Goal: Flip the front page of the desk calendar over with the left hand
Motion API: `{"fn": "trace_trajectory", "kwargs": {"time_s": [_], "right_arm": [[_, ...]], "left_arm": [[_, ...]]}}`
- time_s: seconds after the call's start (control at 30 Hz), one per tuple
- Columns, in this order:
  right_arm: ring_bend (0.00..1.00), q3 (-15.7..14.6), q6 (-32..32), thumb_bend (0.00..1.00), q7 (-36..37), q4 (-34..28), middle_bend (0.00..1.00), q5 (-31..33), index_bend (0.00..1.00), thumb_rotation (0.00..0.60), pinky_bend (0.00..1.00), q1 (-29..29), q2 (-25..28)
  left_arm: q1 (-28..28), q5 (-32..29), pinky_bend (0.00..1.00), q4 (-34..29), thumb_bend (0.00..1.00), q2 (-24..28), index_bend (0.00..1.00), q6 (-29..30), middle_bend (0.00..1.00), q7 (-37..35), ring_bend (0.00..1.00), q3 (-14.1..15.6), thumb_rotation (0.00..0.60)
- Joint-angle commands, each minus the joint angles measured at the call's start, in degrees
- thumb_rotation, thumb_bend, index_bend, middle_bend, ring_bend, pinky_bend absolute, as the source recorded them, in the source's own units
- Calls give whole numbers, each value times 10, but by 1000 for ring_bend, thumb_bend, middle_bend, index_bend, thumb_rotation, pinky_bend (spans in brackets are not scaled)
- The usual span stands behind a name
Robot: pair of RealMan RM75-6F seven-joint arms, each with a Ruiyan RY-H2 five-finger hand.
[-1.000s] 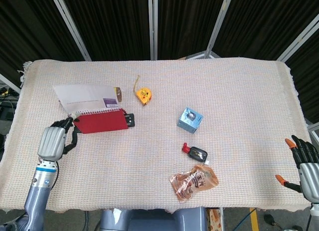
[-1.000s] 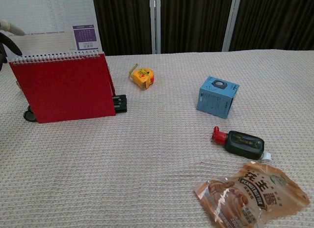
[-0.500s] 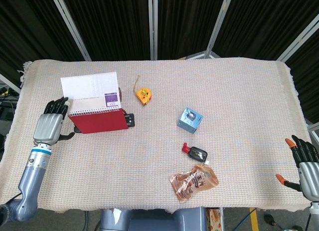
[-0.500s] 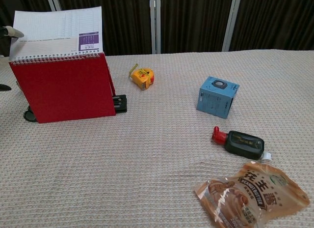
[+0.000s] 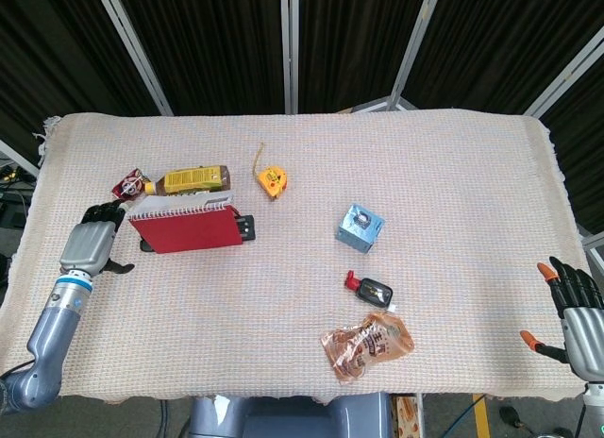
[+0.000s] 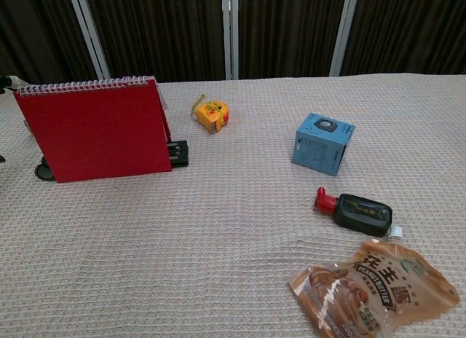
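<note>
The desk calendar [image 5: 186, 225] stands at the table's left, spiral-bound along the top, with a red face [image 6: 93, 130] toward me. No white page stands above its spiral. My left hand [image 5: 92, 244] hovers just left of the calendar, holding nothing, apart from it. In the chest view a pale-tipped finger shows by the left end of the spiral, and a dark fingertip [image 6: 6, 81] lower at the left edge. My right hand [image 5: 578, 311] is at the table's front right corner, fingers spread and empty.
A yellow bottle [image 5: 193, 178] and a small snack packet [image 5: 128, 184] lie behind the calendar. A yellow tape measure [image 5: 271, 180], a blue box [image 5: 359, 227], a black bottle with a red cap [image 5: 369, 288] and a peanut-butter pouch [image 5: 366, 344] lie to the right.
The white front page, held up a second ago, has swung over the spiral and dropped behind the calendar. My left hand let go and drew back to the left.
</note>
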Motion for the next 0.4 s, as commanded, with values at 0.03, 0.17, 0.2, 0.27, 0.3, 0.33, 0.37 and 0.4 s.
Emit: {"fn": "trace_trajectory", "kwargs": {"time_s": [0.03, 0.17, 0.2, 0.27, 0.3, 0.33, 0.37, 0.4], "right_arm": [[0, 0, 1, 64, 0, 0, 0, -2, 24, 600, 0, 0, 0], [0, 2, 2, 64, 1, 3, 0, 1, 24, 600, 0, 0, -1], [0, 2, 2, 64, 1, 3, 0, 1, 24, 600, 0, 0, -1], [0, 1, 1, 64, -3, 6, 0, 0, 24, 600, 0, 0, -3], [0, 1, 2, 64, -4, 6, 0, 0, 24, 600, 0, 0, -4], [0, 1, 2, 64, -5, 6, 0, -1, 24, 600, 0, -1, -5], [0, 1, 3, 64, -6, 6, 0, -1, 24, 600, 0, -1, -5], [0, 1, 5, 64, -6, 6, 0, -1, 24, 600, 0, -1, -5]], "left_arm": [[15, 36, 13, -7, 131, 0, 0, 36, 0, -31, 0, -1, 600], [61, 144, 0, -14, 141, -6, 0, 136, 0, -87, 0, 17, 600], [73, 164, 0, -13, 145, -11, 0, 163, 0, -93, 0, 24, 600], [120, 208, 0, -24, 147, -17, 0, 230, 0, -69, 0, 70, 600], [132, 218, 0, -27, 146, -20, 0, 245, 0, -65, 0, 81, 600], [141, 227, 0, -27, 146, -23, 0, 256, 0, -64, 0, 89, 600], [150, 236, 0, -25, 145, -26, 0, 265, 0, -65, 0, 98, 600], [157, 242, 0, -22, 145, -28, 0, 272, 0, -68, 0, 104, 600]]}}
